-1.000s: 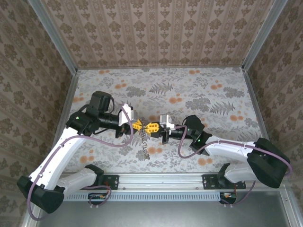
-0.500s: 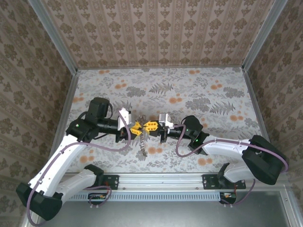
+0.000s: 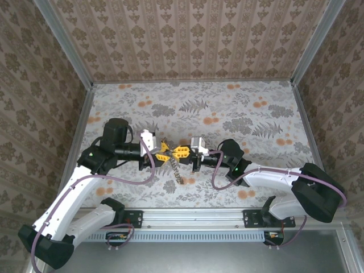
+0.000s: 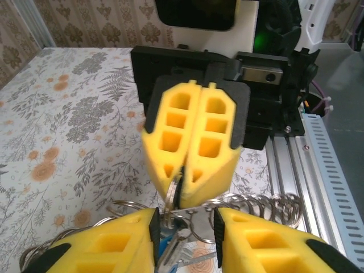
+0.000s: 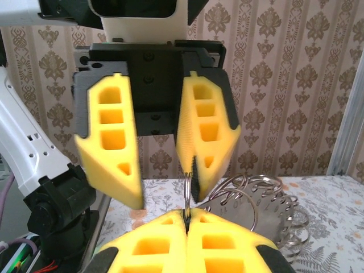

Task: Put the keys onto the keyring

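The keyring (image 3: 177, 169), a floppy chain of silver rings, hangs above the table between my two grippers. My right gripper (image 3: 178, 152) is shut on one ring at its top end. In the right wrist view that ring (image 5: 187, 192) stands upright out of the shut right gripper (image 5: 186, 215). My left gripper (image 3: 164, 151) faces it with its yellow fingers (image 5: 108, 149) apart. The ring lies against one inner pad. In the left wrist view the open left gripper (image 4: 185, 220) frames a silver key (image 4: 173, 252) with a blue head, hanging on the rings below the right gripper (image 4: 180, 196).
More rings and a flat metal tag (image 5: 259, 213) trail off behind the pinched ring. The chain's lower end hangs free above the flowered table (image 3: 239, 111). The metal rail (image 3: 193, 217) runs along the near edge, and patterned walls close in three sides.
My left gripper has opened and drawn slightly back to the left, off the ring it pinched. The right gripper keeps its grip, and the chain has shifted a little with it.
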Action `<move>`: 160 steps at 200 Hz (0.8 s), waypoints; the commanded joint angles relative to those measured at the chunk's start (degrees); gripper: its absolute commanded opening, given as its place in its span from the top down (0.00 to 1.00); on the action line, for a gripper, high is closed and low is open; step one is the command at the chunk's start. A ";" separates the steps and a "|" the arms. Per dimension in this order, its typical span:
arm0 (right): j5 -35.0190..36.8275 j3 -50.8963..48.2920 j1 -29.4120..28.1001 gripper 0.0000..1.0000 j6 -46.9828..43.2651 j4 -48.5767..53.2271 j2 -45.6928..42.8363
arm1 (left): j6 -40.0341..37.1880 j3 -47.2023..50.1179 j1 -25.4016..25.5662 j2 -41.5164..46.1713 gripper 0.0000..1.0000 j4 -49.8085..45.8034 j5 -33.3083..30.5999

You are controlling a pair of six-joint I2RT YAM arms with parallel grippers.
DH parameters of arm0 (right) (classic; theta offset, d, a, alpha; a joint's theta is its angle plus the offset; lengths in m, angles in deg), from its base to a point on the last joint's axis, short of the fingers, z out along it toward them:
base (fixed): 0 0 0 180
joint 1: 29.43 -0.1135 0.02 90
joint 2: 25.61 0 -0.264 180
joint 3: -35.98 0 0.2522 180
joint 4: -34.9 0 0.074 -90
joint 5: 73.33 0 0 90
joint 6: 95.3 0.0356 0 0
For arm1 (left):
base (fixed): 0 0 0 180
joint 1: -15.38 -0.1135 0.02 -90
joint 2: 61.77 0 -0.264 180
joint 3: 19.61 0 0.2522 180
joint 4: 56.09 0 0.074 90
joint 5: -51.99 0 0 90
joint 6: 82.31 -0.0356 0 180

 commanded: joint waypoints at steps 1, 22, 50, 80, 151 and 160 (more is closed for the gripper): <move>0.53 1.75 -0.57 1.00 -1.68 -0.32 -2.26 | -0.08 -1.10 -0.23 -0.78 0.75 1.18 -0.31; 0.51 1.82 -0.64 1.00 -2.21 0.68 -2.72 | -1.06 -1.90 -0.23 -1.54 0.82 -0.04 0.05; -0.02 2.39 -0.77 1.00 -3.56 3.83 -3.29 | -1.70 -2.27 -0.06 -1.93 0.88 -1.07 -1.21; 0.07 3.23 -0.96 1.00 -5.43 8.01 -4.16 | -1.63 -2.61 -0.05 -1.82 1.00 -1.05 -1.26; 3.90 3.42 -0.72 0.72 -10.62 21.24 -8.46 | 10.00 2.10 -0.05 -1.49 1.00 12.40 -3.78; 5.39 3.35 -0.71 0.69 -10.79 23.09 -9.28 | 9.72 2.69 -0.05 -1.63 1.00 13.24 -3.02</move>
